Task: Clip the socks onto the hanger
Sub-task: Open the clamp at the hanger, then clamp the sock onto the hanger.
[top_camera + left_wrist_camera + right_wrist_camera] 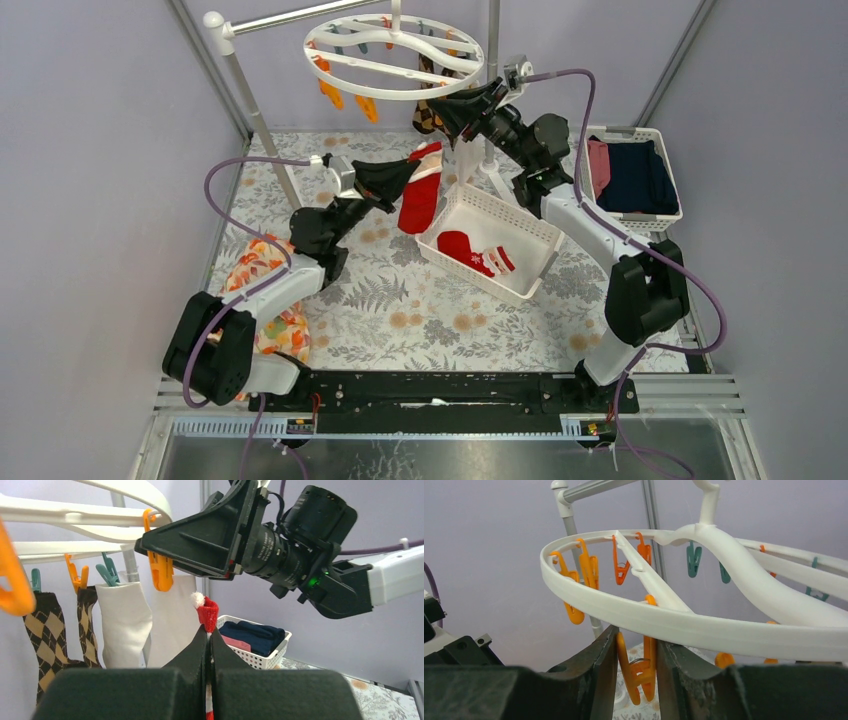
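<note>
- Shows brown socks [47, 630] and white socks [125, 625] already clipped on the hanger [704, 630].
- Holds one red sock [207, 614] tight in the left pincer [209, 632], raised close to the rim.
- Squeezes an orange clip [639, 672] with the right pincer [636, 637].
- Leaves a second red sock [470, 250] in the basket [530, 275].
- Gives little room: pincers close together, rim right above.

My left gripper [208, 632] and right gripper [636, 640] are black. The hanger [724, 630] is plain white. On it the orange clothespin [640, 672] is bright, and the teal clothespins [694, 560] are duller. My red sock [418, 205] has a white cuff. The argyle socks [47, 635] are dark brown with tan diamonds, and the whitish sock [125, 625] is unpatterned. The basket [500, 205] is white, and the second red sock [465, 248] is banded white. The tablecloth [400, 310] is pale grey with fern leaves and tan flowers. The folded clothes [635, 175] are navy and pink.
</note>
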Robot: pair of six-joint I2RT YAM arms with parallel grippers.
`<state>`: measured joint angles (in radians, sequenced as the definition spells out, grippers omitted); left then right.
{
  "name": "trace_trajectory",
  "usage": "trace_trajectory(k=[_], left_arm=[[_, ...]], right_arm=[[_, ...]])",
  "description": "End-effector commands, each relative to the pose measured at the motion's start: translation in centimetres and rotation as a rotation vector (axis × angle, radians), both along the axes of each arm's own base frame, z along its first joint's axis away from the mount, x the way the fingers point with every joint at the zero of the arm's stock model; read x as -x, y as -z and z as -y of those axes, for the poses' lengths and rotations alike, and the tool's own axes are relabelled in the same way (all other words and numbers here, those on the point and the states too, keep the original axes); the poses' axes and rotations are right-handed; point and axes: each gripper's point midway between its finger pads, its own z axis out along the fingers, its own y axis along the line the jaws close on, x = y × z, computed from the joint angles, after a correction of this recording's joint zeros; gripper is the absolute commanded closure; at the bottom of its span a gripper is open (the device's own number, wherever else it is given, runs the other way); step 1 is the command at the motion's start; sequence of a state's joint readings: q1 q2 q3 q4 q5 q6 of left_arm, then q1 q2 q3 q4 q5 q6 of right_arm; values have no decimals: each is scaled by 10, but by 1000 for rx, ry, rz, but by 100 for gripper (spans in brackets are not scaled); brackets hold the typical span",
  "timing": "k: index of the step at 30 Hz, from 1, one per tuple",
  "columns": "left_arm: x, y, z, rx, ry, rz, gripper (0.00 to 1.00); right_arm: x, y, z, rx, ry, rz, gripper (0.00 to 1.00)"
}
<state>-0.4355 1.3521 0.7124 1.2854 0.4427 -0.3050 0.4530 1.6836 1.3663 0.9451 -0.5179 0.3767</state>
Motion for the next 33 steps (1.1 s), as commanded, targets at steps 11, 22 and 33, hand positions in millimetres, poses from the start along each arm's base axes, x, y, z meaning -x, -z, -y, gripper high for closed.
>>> trace_trajectory(k=[11, 22, 33], left_arm=[[-32, 0, 2, -23, -21, -135, 100], [-35, 1, -5, 142, 217, -259, 100], [-40, 8, -3, 207, 537, -405, 100]], right_arm=[[22, -54, 9, -102, -25, -75, 100], [25, -56, 8, -96, -36, -84, 100], [23, -56, 11, -114, -27, -123, 100]])
